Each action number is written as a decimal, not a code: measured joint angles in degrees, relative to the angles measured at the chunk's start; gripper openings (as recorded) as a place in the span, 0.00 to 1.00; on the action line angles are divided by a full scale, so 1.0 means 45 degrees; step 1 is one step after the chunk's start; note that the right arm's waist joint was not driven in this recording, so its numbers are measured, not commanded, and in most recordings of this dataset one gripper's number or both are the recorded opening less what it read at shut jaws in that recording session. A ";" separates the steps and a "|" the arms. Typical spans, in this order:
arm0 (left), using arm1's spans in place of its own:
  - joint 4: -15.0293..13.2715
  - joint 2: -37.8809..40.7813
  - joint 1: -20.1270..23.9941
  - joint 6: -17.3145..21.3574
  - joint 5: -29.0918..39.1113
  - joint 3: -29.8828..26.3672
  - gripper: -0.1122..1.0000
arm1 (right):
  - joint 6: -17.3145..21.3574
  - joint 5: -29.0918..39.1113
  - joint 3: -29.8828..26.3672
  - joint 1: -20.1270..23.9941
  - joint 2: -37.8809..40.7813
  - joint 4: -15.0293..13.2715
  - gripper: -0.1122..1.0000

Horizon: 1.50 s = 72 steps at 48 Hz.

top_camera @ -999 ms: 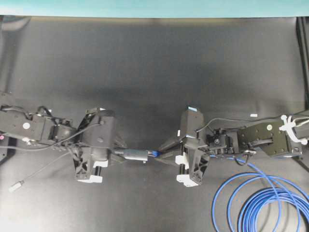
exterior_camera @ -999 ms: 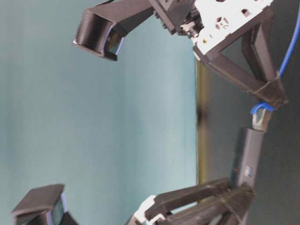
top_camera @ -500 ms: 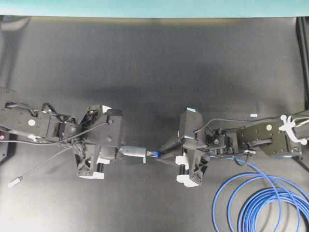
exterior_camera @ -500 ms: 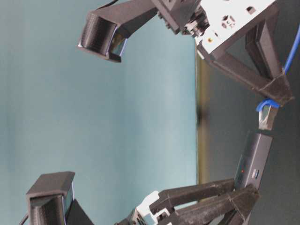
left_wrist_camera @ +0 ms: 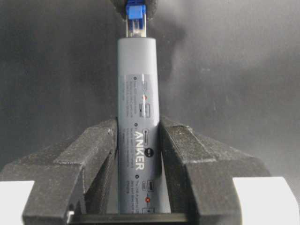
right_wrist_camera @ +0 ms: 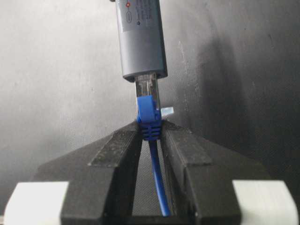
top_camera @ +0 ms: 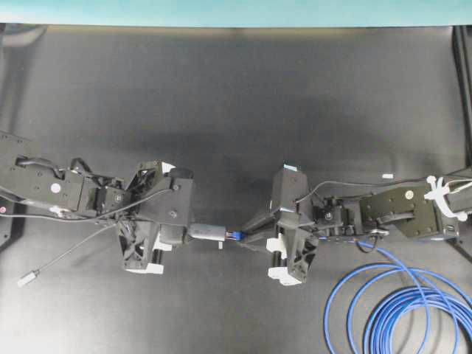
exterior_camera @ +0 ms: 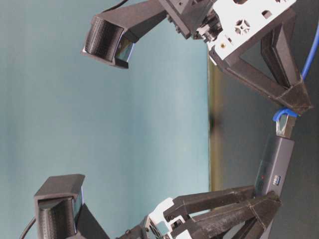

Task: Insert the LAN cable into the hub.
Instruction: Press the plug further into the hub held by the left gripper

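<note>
Overhead, I hold the hub (top_camera: 206, 231) in the left tool (top_camera: 186, 231) and the LAN cable (top_camera: 398, 310) plug in the right tool (top_camera: 247, 237), meeting mid-desk (top_camera: 236, 96), edges well apart. Left wrist: pads (left_wrist_camera: 101, 150) pinch the hub. Right wrist: plug (right_wrist_camera: 147, 93) at the port mouth, not yet entered; I'd push straight, keeping it aligned.

Two black robot arms, the left arm (top_camera: 51, 193) and right arm (top_camera: 402, 214), each with thin black cables looped along the top, white plastic blocks on the wrists, and wedge-shaped black jaws with a coarse ridged surface; a white cable tie near the right arm's base
</note>
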 measured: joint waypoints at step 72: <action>-0.0020 0.1387 0.0000 0.1191 0.1582 -0.1699 0.36 | -0.0547 0.1035 -0.0762 0.0000 0.0547 0.0000 0.21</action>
